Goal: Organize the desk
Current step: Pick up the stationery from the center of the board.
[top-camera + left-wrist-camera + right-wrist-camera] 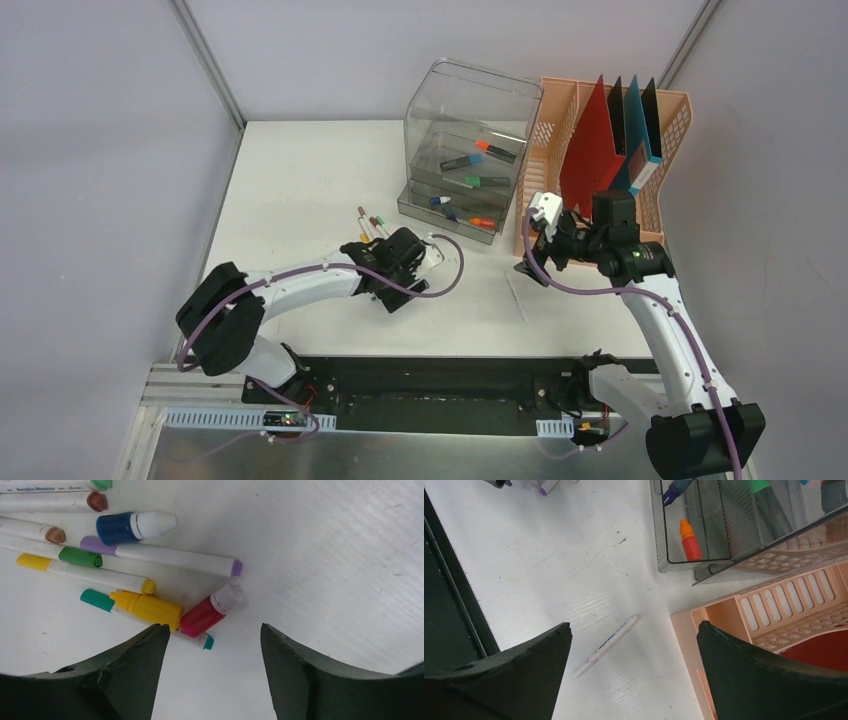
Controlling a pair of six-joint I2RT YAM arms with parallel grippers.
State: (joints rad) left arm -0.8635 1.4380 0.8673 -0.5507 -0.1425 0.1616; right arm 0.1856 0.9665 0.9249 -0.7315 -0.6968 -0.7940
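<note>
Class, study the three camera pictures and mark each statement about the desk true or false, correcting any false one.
1. A red bottle lies beside a yellow bottle. True.
2. The left fingers grip the purple marker. False: they stand open and empty; the marker lies apart on the desk.
3. A white marker lies alone near the peach basket's corner. True.
4. The clear drawer unit is empty. False: it holds markers and an orange bottle.
5. The red folder lies flat. False: it stands on edge in the basket.
</note>
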